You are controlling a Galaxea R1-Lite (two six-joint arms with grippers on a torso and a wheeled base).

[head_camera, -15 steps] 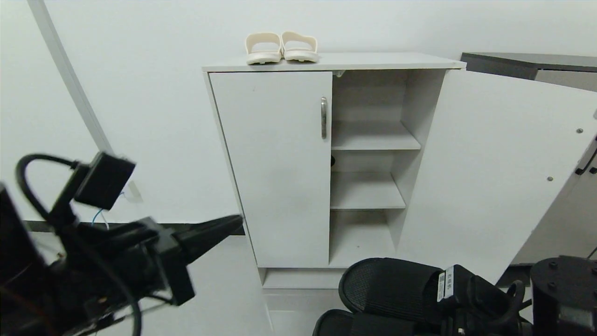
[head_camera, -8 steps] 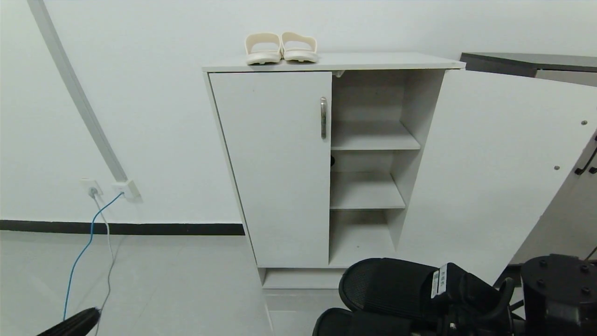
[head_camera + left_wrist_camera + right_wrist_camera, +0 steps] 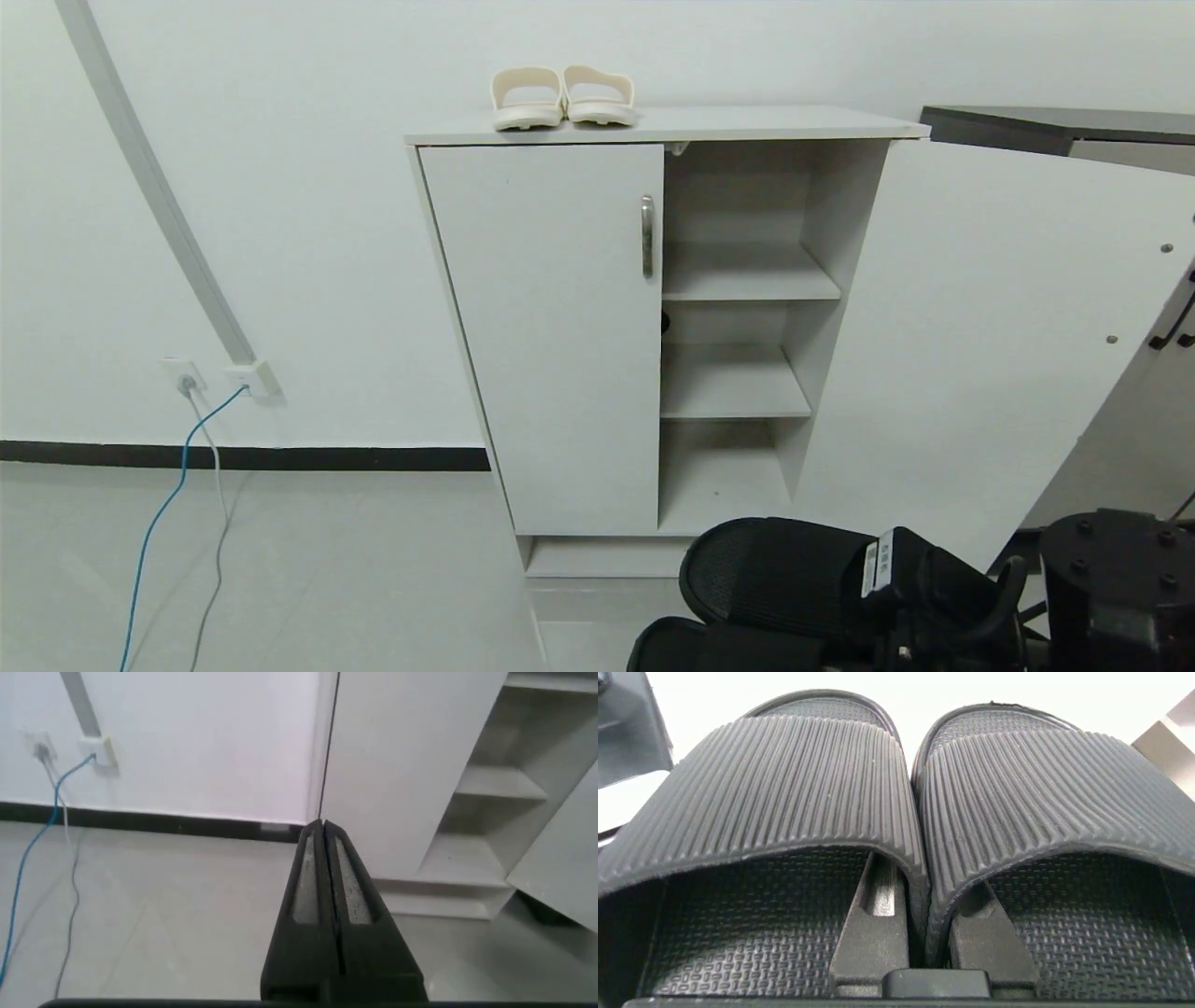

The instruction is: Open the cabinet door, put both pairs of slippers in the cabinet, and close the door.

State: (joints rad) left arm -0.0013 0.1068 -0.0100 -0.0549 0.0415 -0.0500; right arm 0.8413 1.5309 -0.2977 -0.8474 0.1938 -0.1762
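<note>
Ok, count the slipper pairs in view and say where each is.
2. Cream rubber slippers on top of the white cabinet; black ribbed slippers in the right hand, low before the open shelves. The shut door may hide others.

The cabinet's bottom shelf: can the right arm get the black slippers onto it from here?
Probably yes. The right door stands wide open, the bottom shelf looks bare, and the black slippers in the right gripper hang just in front of it.

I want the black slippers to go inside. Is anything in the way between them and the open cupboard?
No. In the head view, only a strip of bare floor lies between the black slippers and the open side of the cabinet.
</note>
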